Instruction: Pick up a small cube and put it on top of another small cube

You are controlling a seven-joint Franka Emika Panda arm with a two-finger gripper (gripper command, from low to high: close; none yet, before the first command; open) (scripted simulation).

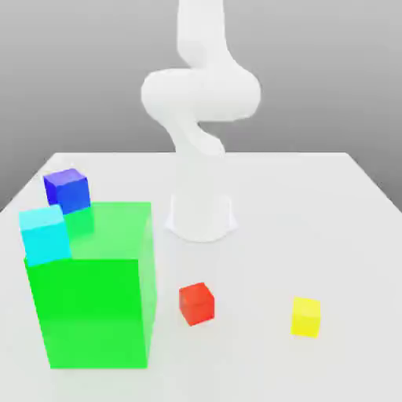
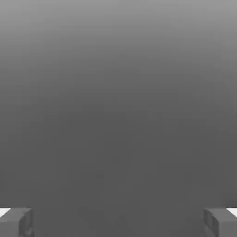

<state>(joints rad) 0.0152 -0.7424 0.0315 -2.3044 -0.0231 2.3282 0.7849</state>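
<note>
Bright, even, soft render light.
Faint shadows, no glare; the green block [image 1: 90, 306] glows saturated; backdrop grades grey.

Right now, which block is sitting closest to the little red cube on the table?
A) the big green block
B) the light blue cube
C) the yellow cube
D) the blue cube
A: in the exterior view the small red cube sits just beside the big green block, while the yellow cube lies farther off.
</note>
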